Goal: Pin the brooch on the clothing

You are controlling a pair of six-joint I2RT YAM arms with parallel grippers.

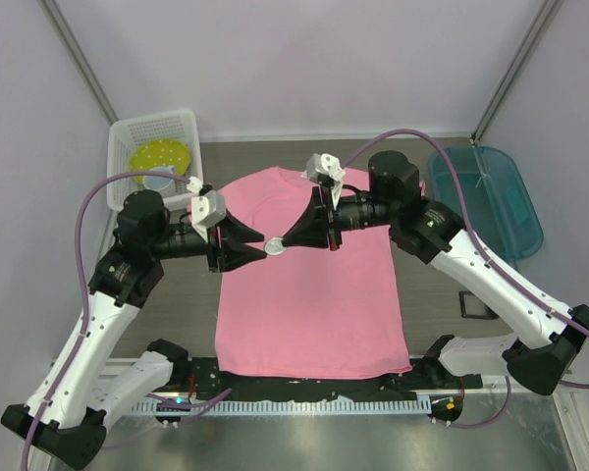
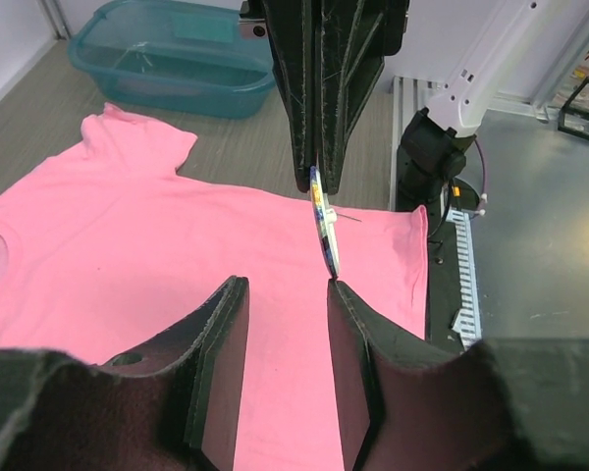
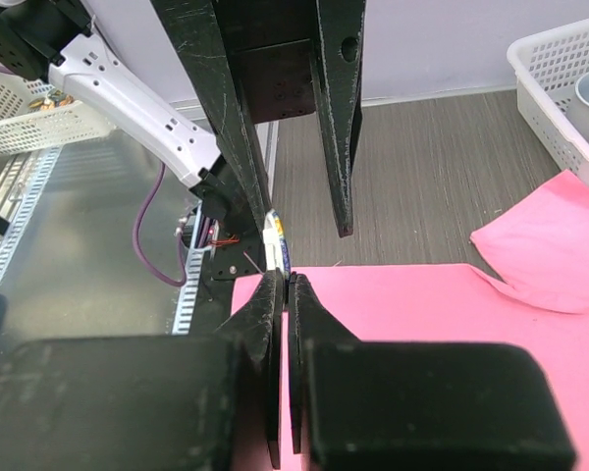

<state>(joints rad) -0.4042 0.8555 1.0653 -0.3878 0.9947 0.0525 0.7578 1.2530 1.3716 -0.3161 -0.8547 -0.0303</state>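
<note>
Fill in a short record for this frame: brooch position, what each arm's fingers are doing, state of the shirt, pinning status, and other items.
brooch: edge-on in the air above the shirt, gripped from one side
right gripper: fingers shut on the brooch
left gripper: fingers apart, tips at the brooch, not clamped on it
T-shirt: pink, spread flat, collar at the far end
pinned: not yet
other items: white basket far left, teal tub far right

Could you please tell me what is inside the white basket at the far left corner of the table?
The white basket holds a yellow dotted plate and a whitish cup. The left arm partly covers its near edge, so anything lying there is hidden.
</note>
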